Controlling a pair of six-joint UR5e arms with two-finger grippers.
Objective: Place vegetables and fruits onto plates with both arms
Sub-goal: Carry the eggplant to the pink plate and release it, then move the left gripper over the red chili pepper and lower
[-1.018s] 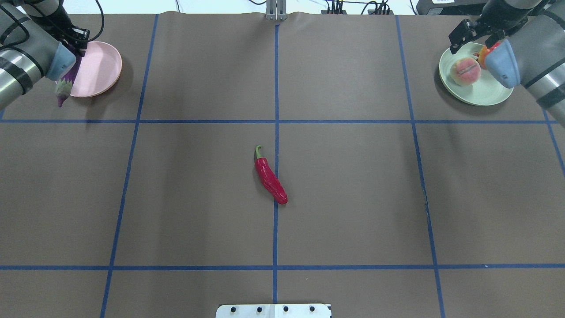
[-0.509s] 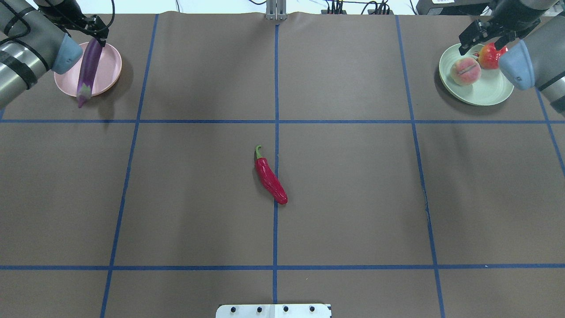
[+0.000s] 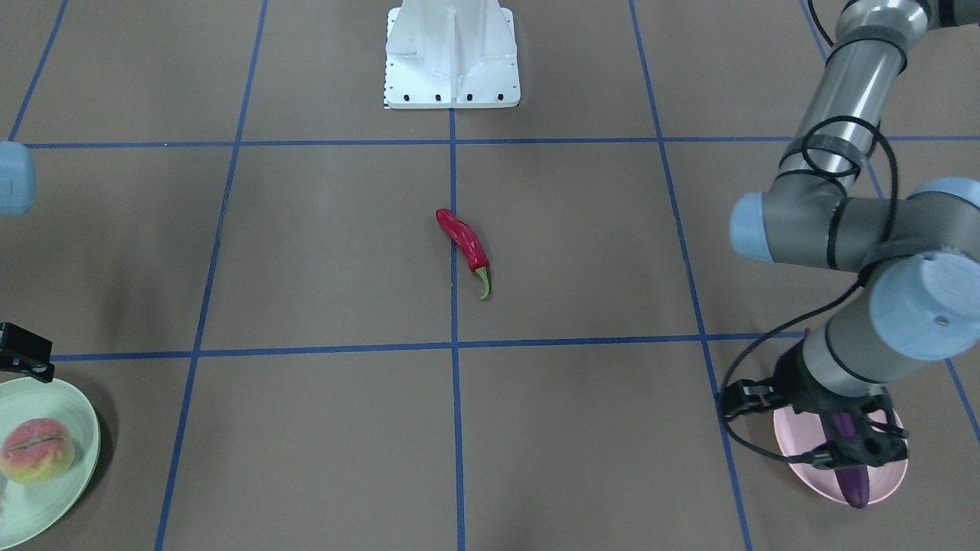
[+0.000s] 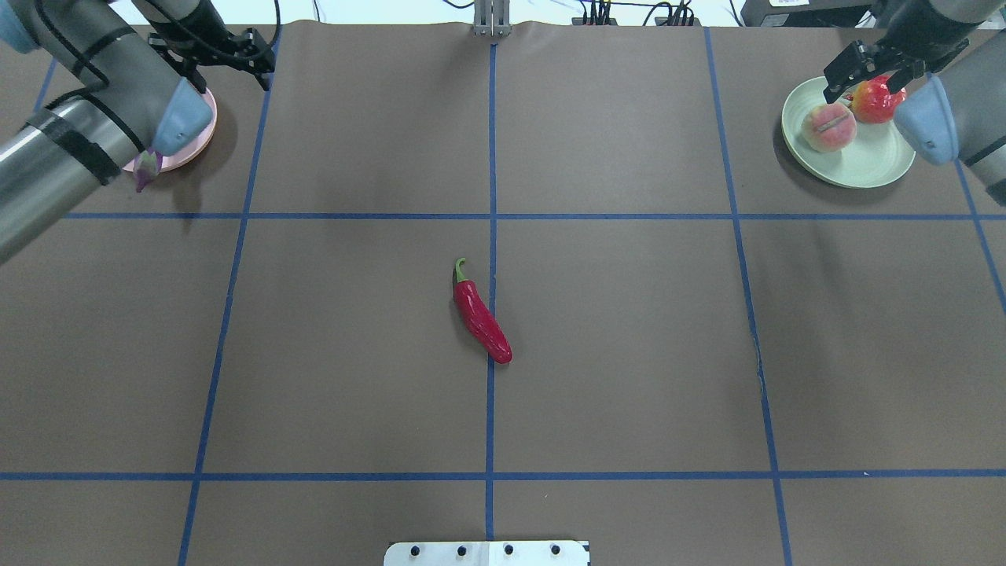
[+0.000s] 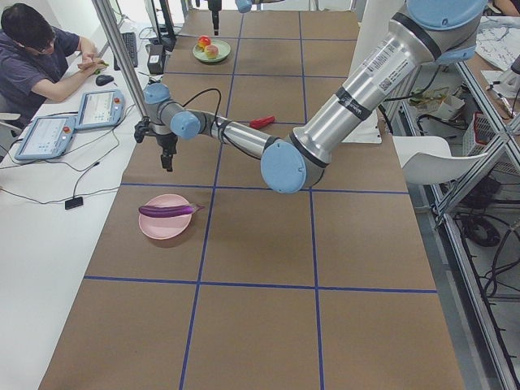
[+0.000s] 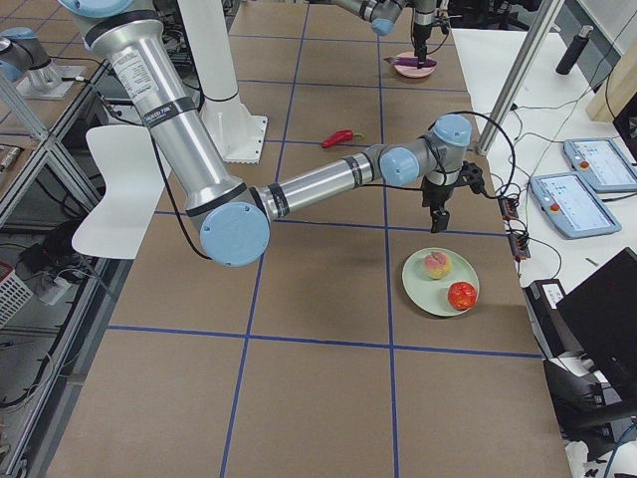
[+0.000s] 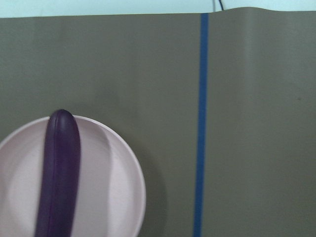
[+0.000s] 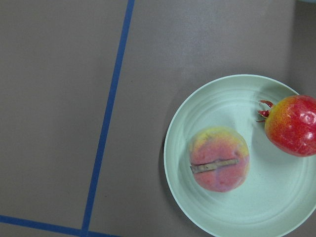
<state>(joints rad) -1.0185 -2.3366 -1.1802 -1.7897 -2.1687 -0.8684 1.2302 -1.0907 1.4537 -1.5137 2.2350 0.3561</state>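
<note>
Looking first from across the desk [image 3: 306, 428], we see the left tool [image 3: 856, 455] hanging over the pink plate [image 3: 892, 478]. Its fingers are spread wide and grip nothing. The purple eggplant [image 3: 854, 484] lies on that plate right beneath it, rounded tip at the rim. The red chili pepper [image 3: 463, 237] lies bare on the desk, well away from this tool and on no plate. At the opposite edge the mint plate [image 3: 80, 459] carries the peach [image 3: 37, 450]. Only a black corner of the right tool shows there, just above the plate.

From overhead, we find the right tool [image 4: 864, 79] above the mint plate's far side, fingers wide apart and empty. The pomegranate [image 4: 874, 102] sits under it and the peach just beside it, both on the plate. The left arm covers most of the pink plate, and only the eggplant's cap end peeks out.

From the left end, the left tool hangs clear of the pink plate, touching nothing. The eggplant lies across the plate, its cap end overhanging the rim.

From the right end, the right tool is raised off the mint plate, with peach and pomegranate apart from each other in it.

Our left wrist camera looks down on the eggplant's tip at the plate's rim. Our right wrist camera shows the peach near the plate's middle and the pomegranate at its edge.
</note>
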